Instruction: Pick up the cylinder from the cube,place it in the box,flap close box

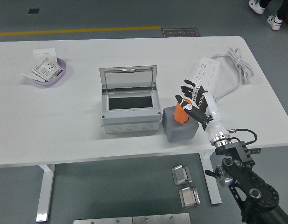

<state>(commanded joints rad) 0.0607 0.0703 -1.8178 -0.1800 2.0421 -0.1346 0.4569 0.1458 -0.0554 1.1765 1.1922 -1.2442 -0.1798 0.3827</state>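
I see the right hand (193,103) reaching in from the lower right, its white forearm rising from the black arm below the surface's near edge, and its fingers (189,90) spread open at the orange cylinder (182,112). The cylinder sits on top of the grey cube (180,127), near the cube's far edge. Its long axis runs close to upright. The cube stands on the white surface (64,121) just beside the right wall of the grey box (130,115). The box's clear flap (128,77) stands open, hinged at the far side and raised nearly upright, and I look down into a dark interior. Beyond the hand lies a white power strip (207,72) with its cable (237,65) looped toward the far right corner. Far left on the surface rests a purple bowl (59,74) holding white cards or packets; there is print on them, but it is too small for me to read. On the floor past the far edge I see a dark mat (180,32) with lettering I cannot make out, and a yellow line (78,31).
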